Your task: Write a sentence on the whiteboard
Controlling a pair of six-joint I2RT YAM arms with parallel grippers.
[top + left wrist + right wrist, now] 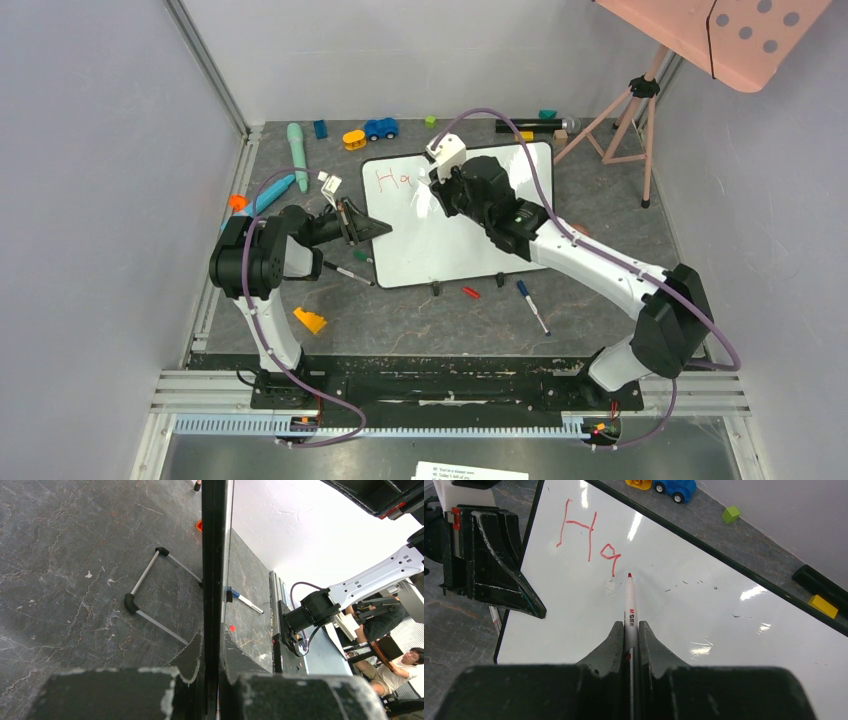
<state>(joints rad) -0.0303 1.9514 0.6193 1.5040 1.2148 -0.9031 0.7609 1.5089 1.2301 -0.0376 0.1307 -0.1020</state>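
Board: we see the large glossy white whiteboard [450, 250] propped at a tilt mid-table, ahead of both arm bases.
Writing: the red handwritten sentence [586, 537], 2 letters, sits in its far-left corner.
Left rim: the left gripper [212, 680] clamps it.
Over board: the right gripper [630, 630] holds the red-tipped white marker pen [629, 600], tip just right of the letters.
Behind board: the small blue toy car [381, 128].
Before board: the blue-capped white marker [532, 305].

Glossy whiteboard [455, 245], thin black rim, rounded corners; tilted up on a stand over dark table [400, 325], skewed, right end farther back; small black feet along near edge; sentence [589, 540] only red handwritten "Ha", far-left corner of board; glare patches and faint dark specks right of letters.
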